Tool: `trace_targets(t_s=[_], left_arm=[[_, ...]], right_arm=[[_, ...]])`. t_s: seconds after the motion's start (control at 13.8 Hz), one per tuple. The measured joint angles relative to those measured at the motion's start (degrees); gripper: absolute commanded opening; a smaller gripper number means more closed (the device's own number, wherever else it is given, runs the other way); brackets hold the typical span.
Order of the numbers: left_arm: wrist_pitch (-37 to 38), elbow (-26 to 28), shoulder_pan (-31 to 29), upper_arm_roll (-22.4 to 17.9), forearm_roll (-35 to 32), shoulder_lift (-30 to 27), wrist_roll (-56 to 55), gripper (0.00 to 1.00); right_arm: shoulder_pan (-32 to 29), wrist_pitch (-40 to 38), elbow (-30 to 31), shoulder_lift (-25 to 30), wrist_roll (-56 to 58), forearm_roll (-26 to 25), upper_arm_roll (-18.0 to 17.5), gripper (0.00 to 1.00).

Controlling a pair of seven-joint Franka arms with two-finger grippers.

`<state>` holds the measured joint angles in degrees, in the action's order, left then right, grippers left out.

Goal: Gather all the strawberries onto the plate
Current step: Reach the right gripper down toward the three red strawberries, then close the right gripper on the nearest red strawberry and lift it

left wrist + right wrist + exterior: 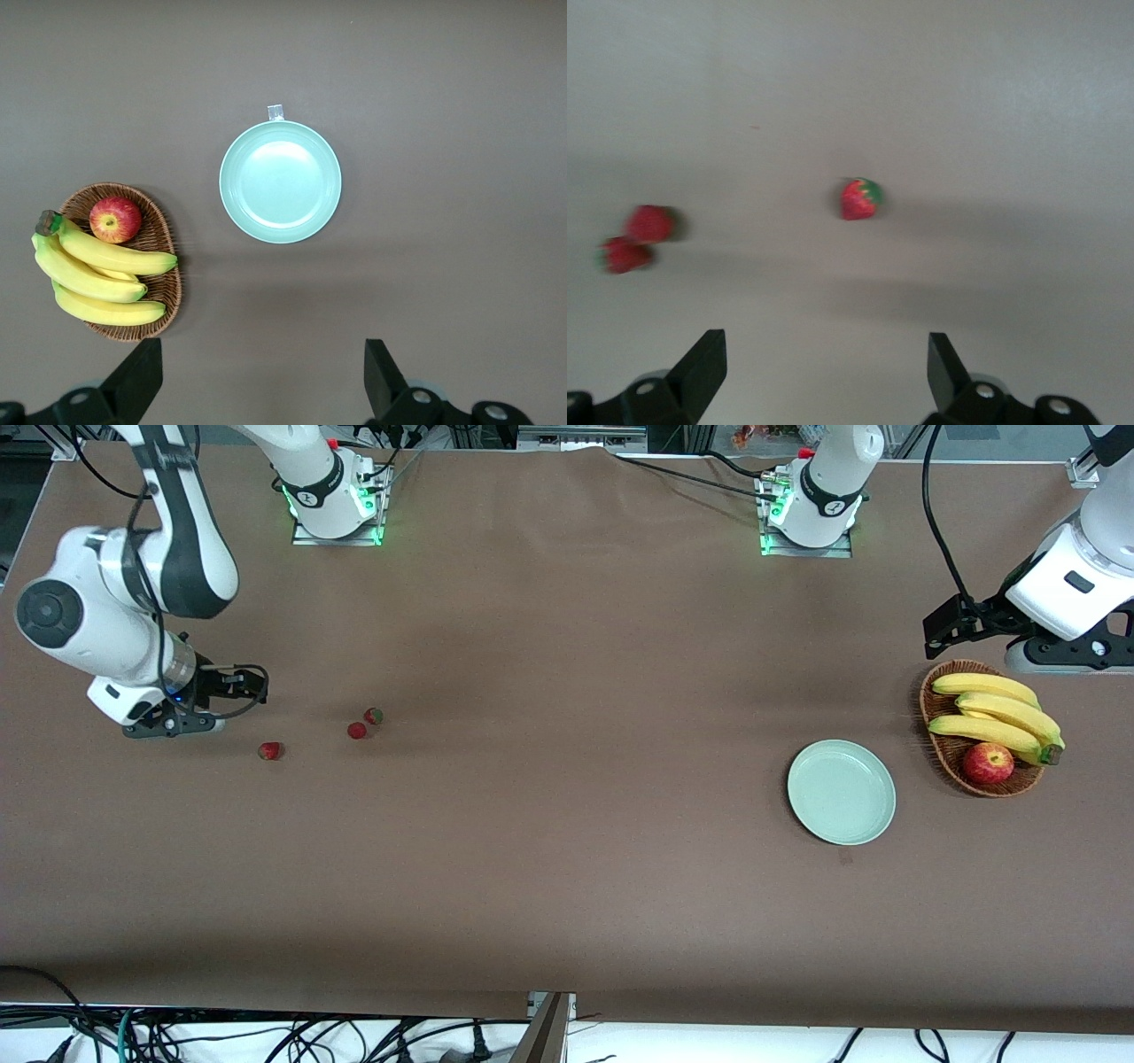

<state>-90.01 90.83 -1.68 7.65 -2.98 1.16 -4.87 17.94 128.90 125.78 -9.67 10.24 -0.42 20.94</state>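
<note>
Three small red strawberries lie on the brown table toward the right arm's end: one (271,750) alone, and two (357,731) (373,716) close together. In the right wrist view the single strawberry (859,198) is ahead of the fingers and the pair (651,223) (625,255) is off to one side. My right gripper (173,724) (824,372) is open and empty, well above the table beside the single strawberry. The mint-green plate (841,791) (280,181) is empty toward the left arm's end. My left gripper (1059,657) (263,376) is open and empty, up over the table by the basket.
A brown wicker basket (932,695) (164,235) with bananas (997,713) (102,274) and a red apple (988,763) (115,220) stands beside the plate, at the left arm's end. A small white tag (275,112) lies by the plate's rim.
</note>
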Motion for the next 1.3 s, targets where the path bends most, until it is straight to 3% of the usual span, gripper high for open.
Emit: trace_targets(t_s=[0.51, 1.3], left_arm=[[0.0, 0.0, 0.0, 0.0, 0.0, 0.0, 0.0, 1.00], [0.0, 0.0, 0.0, 0.1, 0.0, 0.0, 0.0, 1.00]], right_arm=[[-1.2, 15.9, 0.4, -13.0, 1.6, 1.0, 0.3, 0.94], [-1.7, 19.3, -1.6, -17.4, 3.7, 9.2, -1.4, 0.76]])
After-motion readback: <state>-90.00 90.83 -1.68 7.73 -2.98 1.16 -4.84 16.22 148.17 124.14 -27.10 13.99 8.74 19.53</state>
